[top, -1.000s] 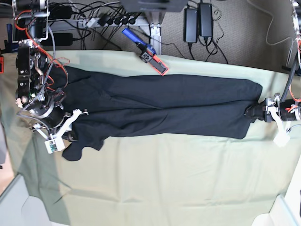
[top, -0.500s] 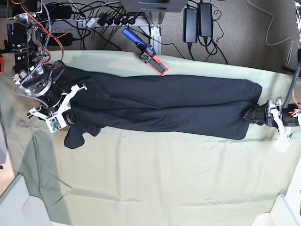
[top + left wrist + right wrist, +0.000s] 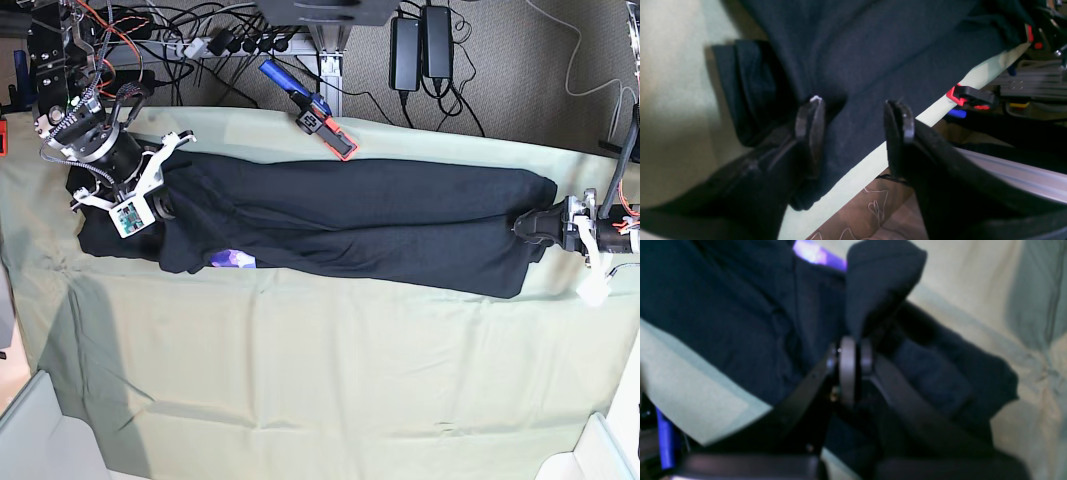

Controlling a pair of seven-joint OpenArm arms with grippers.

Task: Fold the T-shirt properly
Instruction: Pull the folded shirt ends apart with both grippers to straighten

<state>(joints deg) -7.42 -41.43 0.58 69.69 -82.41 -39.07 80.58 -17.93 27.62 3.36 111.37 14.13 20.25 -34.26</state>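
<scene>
The black T-shirt (image 3: 350, 225) lies as a long narrow band across the pale green table cloth (image 3: 350, 380). At the left end of the base view my right gripper (image 3: 165, 205) is shut on a fold of the T-shirt (image 3: 880, 280). Its pads are pressed together (image 3: 856, 356) and cloth bunches up above them. A patch of purple print (image 3: 233, 259) shows at the near edge of that end. At the right end my left gripper (image 3: 528, 227) stands open over the shirt's edge (image 3: 853, 116). Its fingers (image 3: 810, 123) are well apart, with flat black cloth behind them.
A red and blue clamp (image 3: 315, 115) sits on the table's far edge, also seen in the left wrist view (image 3: 968, 96). Power bricks and cables (image 3: 420, 45) lie on the floor beyond it. White bins stand at both near corners (image 3: 40, 440) (image 3: 590, 455).
My right gripper has carried the shirt's left end toward the far edge, folding the hanging sleeve in and exposing purple print. The left gripper has shifted slightly toward the far side, still open.
</scene>
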